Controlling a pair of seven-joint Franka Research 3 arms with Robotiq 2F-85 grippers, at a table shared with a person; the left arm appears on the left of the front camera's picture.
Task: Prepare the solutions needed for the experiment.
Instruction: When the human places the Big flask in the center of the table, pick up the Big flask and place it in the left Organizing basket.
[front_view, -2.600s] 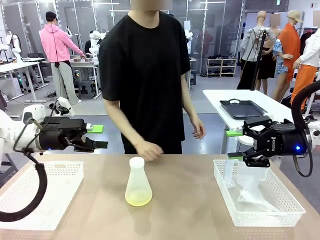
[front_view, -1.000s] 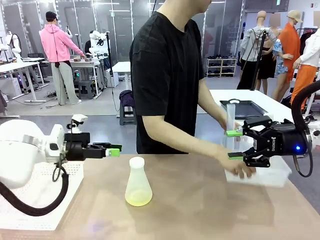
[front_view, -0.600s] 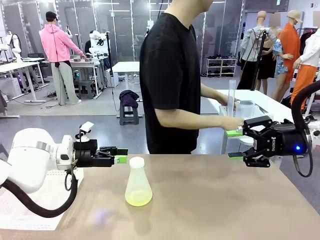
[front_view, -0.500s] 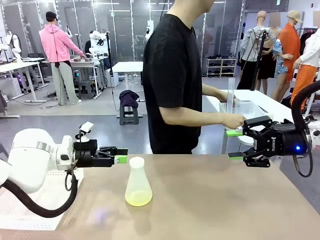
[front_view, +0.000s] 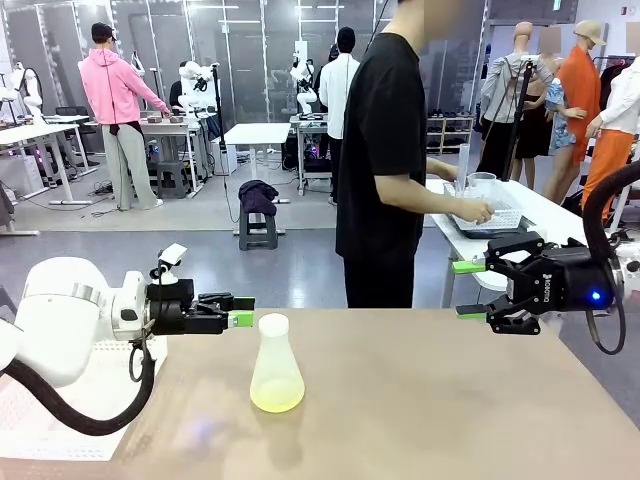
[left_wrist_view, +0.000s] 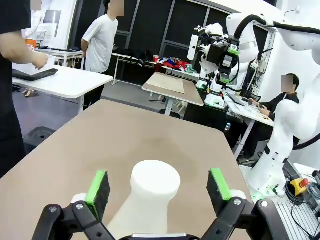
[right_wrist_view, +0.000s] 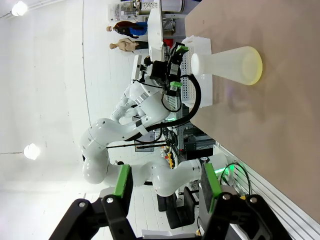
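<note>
The left hand (front_view: 238, 310), fingers spread wide, is level with the capped flask (front_view: 276, 364) holding the solutions (front_view: 277, 397) mid-tabletop (front_view: 420, 400), seemingly lined up to grasp its neck, while the right hand (front_view: 468, 289) waits half-open, empty.

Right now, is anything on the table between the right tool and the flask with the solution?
No. In the front view only bare tabletop lies between the right tool and the flask holding the yellowish solution.
</note>
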